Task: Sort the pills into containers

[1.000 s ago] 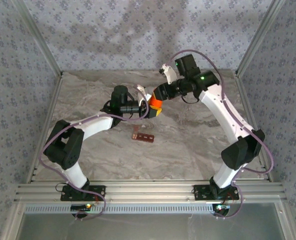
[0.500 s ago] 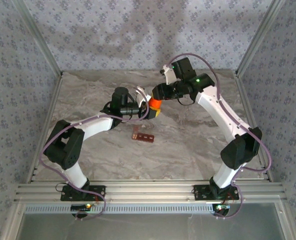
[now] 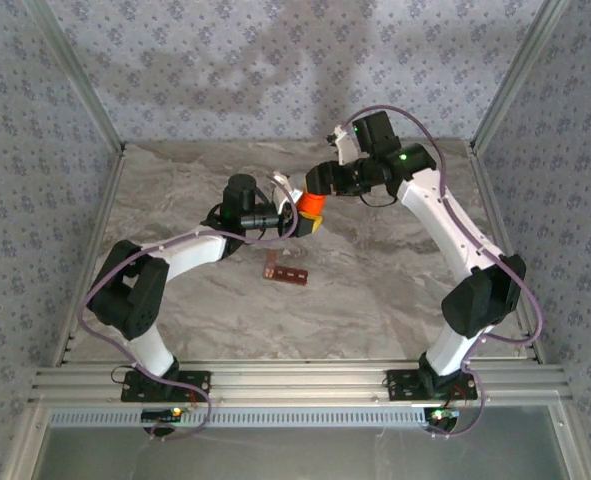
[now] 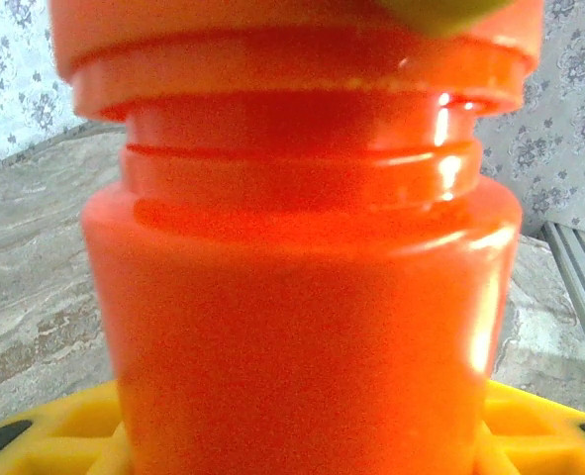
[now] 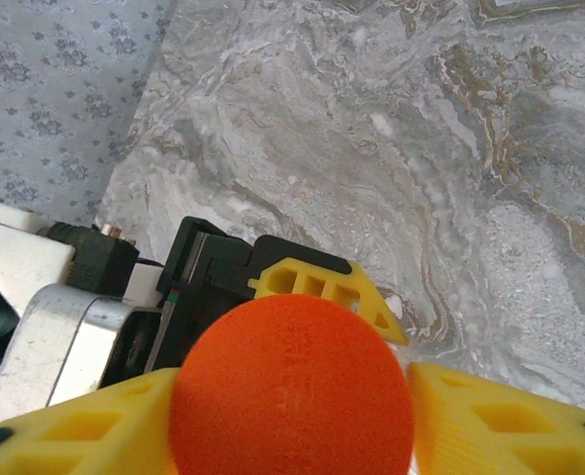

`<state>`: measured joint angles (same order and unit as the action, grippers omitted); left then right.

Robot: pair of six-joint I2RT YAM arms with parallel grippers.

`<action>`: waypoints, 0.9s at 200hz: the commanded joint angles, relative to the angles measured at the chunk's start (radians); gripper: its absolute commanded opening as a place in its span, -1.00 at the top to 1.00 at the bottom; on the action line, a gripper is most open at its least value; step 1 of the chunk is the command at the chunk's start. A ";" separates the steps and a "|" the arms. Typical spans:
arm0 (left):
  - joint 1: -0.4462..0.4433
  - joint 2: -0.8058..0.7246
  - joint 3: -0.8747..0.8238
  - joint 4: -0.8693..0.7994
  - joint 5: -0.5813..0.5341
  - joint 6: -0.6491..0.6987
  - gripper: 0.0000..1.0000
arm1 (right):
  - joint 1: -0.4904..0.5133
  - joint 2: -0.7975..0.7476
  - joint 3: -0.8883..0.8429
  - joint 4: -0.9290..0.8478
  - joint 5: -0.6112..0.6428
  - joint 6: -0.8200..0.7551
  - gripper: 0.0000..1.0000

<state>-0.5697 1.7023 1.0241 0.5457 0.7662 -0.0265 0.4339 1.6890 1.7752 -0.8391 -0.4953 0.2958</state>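
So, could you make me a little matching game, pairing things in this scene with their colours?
Things:
1. bottle
2. containers strip
3. table
4. right end effector fingers

Colours:
A. grey marble
B. yellow
C. bright orange
D. dark red-brown

Pairs: 1-C, 2-D, 3-A, 4-B.
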 commanded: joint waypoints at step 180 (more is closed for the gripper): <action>0.019 -0.049 0.034 0.120 0.219 -0.055 1.00 | -0.107 -0.173 0.004 -0.031 -0.170 -0.444 -0.72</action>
<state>-0.5533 1.6886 1.0245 0.6323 0.9081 -0.0616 0.3313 1.5028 1.7630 -0.8490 -0.6441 -0.0513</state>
